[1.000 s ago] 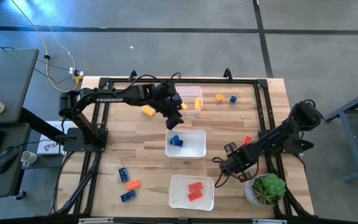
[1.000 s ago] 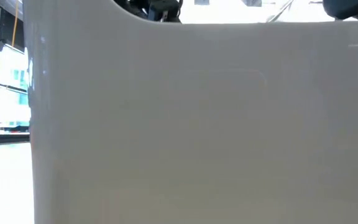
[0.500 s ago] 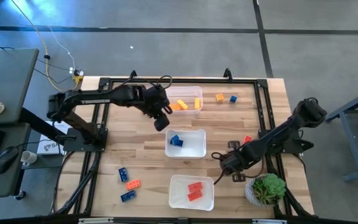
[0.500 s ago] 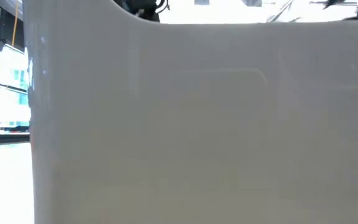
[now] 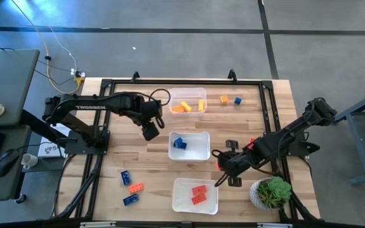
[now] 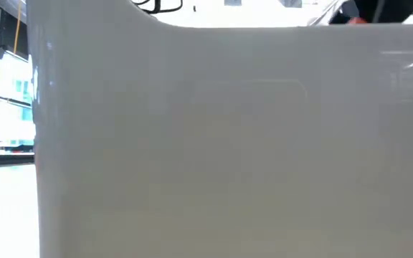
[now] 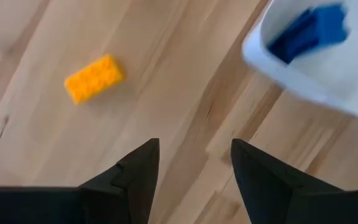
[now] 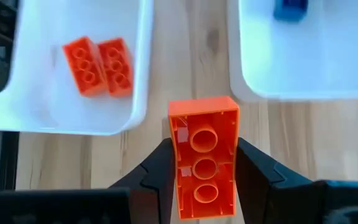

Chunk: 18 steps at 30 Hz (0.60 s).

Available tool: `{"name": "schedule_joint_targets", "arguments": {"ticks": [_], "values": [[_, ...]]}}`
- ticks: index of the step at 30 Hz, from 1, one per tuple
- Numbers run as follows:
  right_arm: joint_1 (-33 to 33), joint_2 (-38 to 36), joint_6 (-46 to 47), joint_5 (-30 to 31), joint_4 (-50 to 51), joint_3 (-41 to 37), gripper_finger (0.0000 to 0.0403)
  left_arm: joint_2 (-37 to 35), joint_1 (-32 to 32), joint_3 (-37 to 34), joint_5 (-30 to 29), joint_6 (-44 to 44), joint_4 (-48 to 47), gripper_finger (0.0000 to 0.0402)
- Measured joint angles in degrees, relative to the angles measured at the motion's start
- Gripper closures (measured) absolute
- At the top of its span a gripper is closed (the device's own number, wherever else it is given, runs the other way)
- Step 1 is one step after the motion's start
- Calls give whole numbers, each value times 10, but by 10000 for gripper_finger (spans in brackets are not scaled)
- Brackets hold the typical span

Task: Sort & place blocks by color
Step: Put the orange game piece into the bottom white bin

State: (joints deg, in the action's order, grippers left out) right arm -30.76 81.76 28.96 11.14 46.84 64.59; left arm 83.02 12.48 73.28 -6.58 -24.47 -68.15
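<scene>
- Right gripper (image 8: 204,152) clenching a red brick (image 8: 202,127) end-on, studs facing away, hollow underside showing.
- It is hanging over bare wood between the red tub (image 5: 181,204) and the blue tub (image 5: 200,153), having risen from the table over the last second; brick not over the tub yet.
- Red tub is already holding two red bricks (image 8: 98,65); judging next step: carry a bit further, then drop the brick in.
- Three loose bricks (image 5: 130,187) waiting at the near left: two blue, one orange-red.
- Another red brick (image 5: 251,142) lying beside the right arm.
- Left gripper (image 7: 194,155) standing open and empty, having pulled back from the yellow tub (image 5: 192,92).
- It is now hovering near a loose yellow brick (image 7: 93,78) on the wood, probably its next pick.
- Far side: yellow tub holding several yellow bricks; one yellow (image 5: 224,99) and one blue (image 5: 237,100) brick unsorted beside it.
</scene>
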Motion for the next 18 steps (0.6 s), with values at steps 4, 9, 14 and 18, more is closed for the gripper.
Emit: {"name": "schedule_joint_targets", "arguments": {"ticks": [4,9,14,18], "values": [[6,0,-39,-9,-23,15,298,0,-19,0,-1,-9,-33,216],[27,0,-69,-83,-100,19,294,-4,-52,0,-1,-28,-73,216],[35,8,-125,-147,-133,8,295,-4,-83,-5,-1,-73,-91,216],[41,33,-162,-222,-181,-1,295,-4,-117,-22,10,-123,-94,216]]}}
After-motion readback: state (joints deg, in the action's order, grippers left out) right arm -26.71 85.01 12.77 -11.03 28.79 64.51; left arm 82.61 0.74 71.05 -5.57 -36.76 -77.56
